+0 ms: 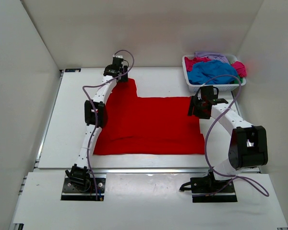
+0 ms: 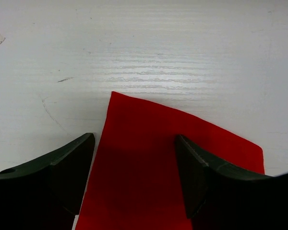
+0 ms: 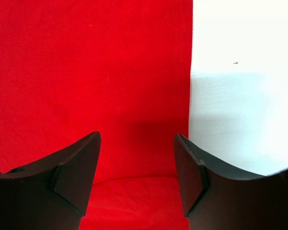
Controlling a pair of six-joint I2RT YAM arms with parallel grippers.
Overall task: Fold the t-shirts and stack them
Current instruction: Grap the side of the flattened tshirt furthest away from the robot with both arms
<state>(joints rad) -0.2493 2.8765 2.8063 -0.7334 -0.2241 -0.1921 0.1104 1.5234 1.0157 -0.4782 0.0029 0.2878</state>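
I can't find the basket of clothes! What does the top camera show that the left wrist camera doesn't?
Only the top camera shows the white basket with the blue t-shirt piled in it, both arms, and the whole red t-shirt with its near side folded over. Only the left wrist camera shows, close up, the left gripper open over one corner of that shirt, and a thin scratch on the table. Both show the red t-shirt and the white table.
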